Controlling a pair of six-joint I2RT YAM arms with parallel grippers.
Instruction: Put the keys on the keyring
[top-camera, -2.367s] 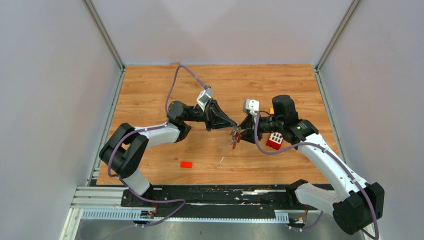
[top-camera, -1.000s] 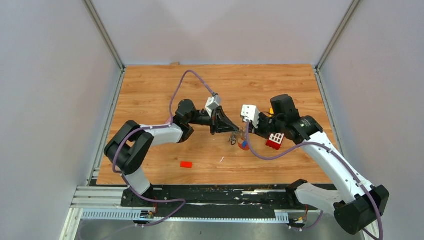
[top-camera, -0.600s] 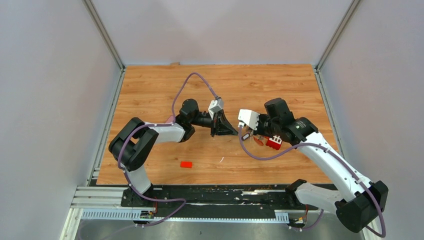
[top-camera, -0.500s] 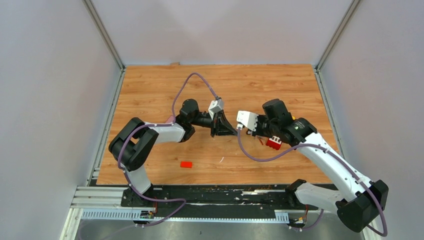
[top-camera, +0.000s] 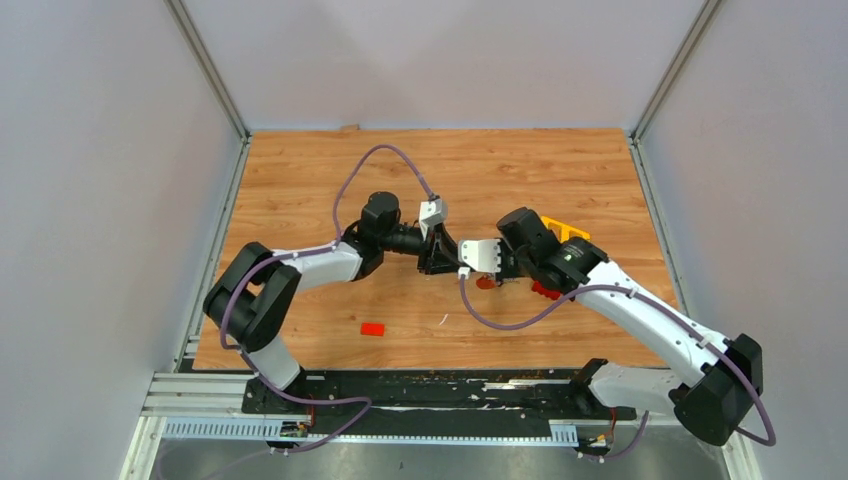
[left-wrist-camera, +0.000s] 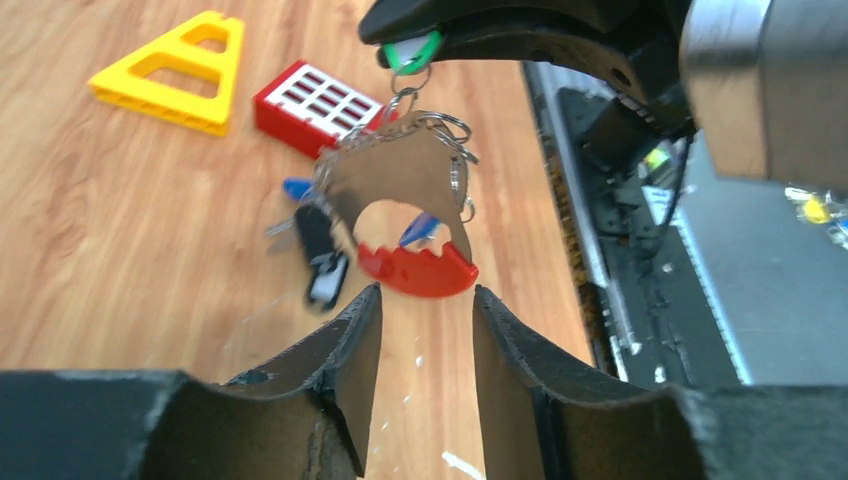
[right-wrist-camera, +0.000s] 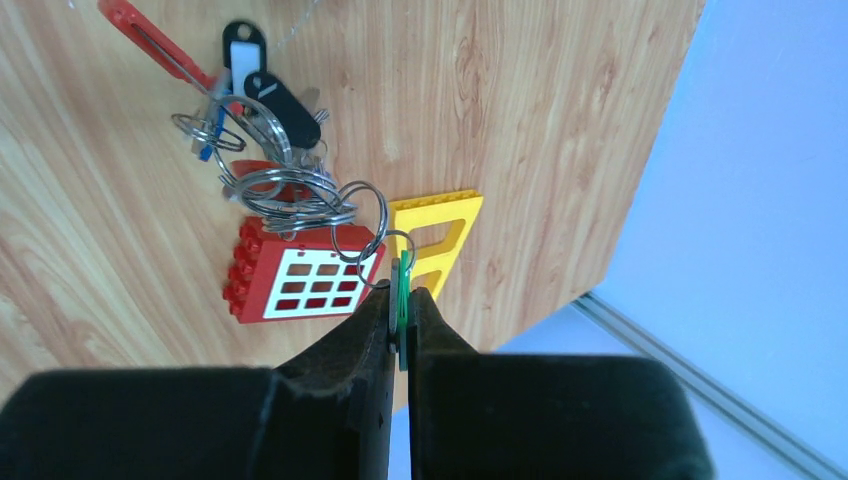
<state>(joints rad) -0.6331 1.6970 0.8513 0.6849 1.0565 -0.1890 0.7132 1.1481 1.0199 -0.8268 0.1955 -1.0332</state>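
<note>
Keyring (left-wrist-camera: 405, 185) work is judged best done slowly; its red strap (left-wrist-camera: 418, 272) should be centred between the parted, empty jaws of the left hand (left-wrist-camera: 425, 298) before they are closed, so the dangling keys (left-wrist-camera: 318, 255) are steadied; the bunch is hung above the desk (left-wrist-camera: 120, 230) from the green tag (right-wrist-camera: 402, 285), on which the right hand (right-wrist-camera: 400, 300) is clenched; the strap is seen just beyond the left fingertips, apparently untouched.
</note>
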